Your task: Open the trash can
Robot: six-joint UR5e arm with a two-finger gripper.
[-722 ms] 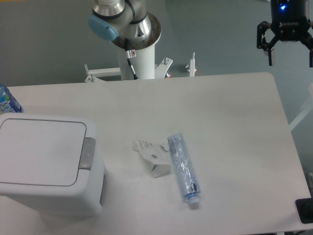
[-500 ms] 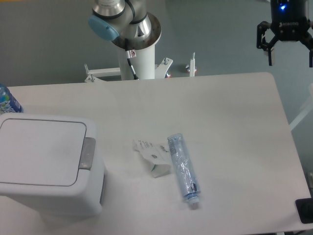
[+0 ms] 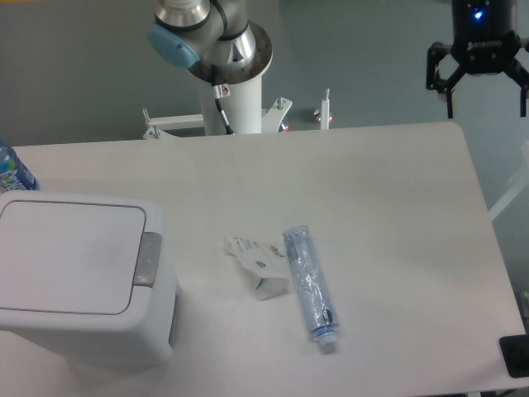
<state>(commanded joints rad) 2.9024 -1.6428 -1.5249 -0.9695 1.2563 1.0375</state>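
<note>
Since a moment ago our pincer (image 3: pixel 483 89) has barely shifted, jaws wide and empty, well apart from the trash can (image 3: pixel 83 277). Its lid is shut; crossing over, we risk clipping the plastic bottle (image 3: pixel 309 281) lying between.
</note>
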